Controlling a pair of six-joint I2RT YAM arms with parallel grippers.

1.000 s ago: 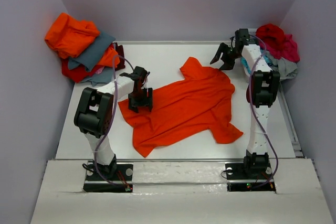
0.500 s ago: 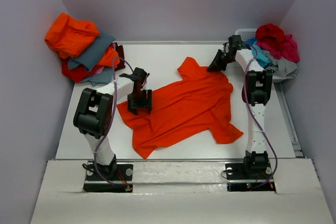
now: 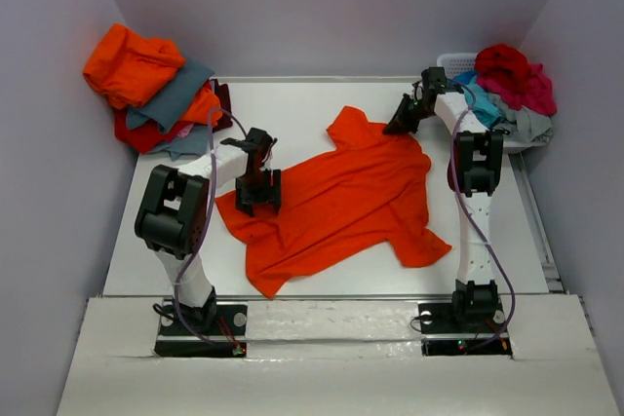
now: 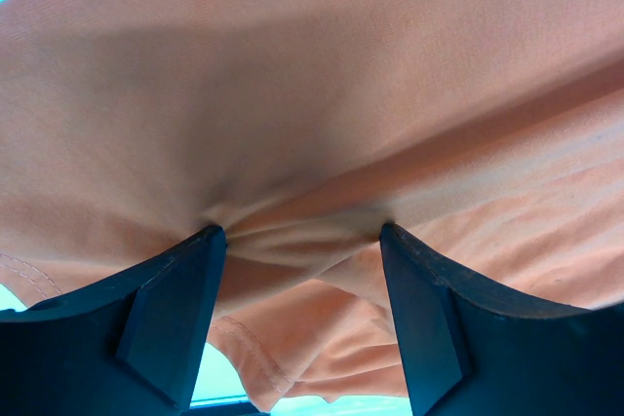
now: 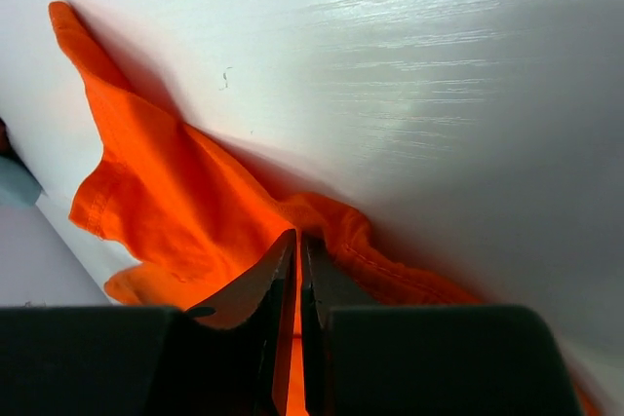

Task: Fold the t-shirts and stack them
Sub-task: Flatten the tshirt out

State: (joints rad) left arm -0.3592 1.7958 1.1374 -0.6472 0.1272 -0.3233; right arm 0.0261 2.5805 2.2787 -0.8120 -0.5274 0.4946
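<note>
Orange t-shirt [image 3: 336,197] in the middle of the tabletop [image 3: 312,104], opened out, rumpled, not yet folded. At its far sleeve, the right gripper [image 5: 297,241]: a second ago spread and up beside the basket [image 3: 450,60], now down on the cloth with fingers pressed together on a sliver of orange hem. Means a hold taken on that end, probably to pull the shirt straight or begin the first fold. At the left end of the shirt, the left gripper [image 4: 302,236], unchanged: spread wide, tips dug into the cloth, a ridge gathered between them; cannot tell whether truly held or only pinned. Shirt's left corner drawn slightly nearer the tabletop's left edge than before.

Beyond the far-left corner, a loose pile of shirts [image 3: 151,90], orange, grey and red. At the far-right corner, the white basket, heaped with crimson, turquoise and grey shirts [image 3: 512,80]. Tabletop white and glossy. Plain pale walls [image 3: 322,7] close on three sides.
</note>
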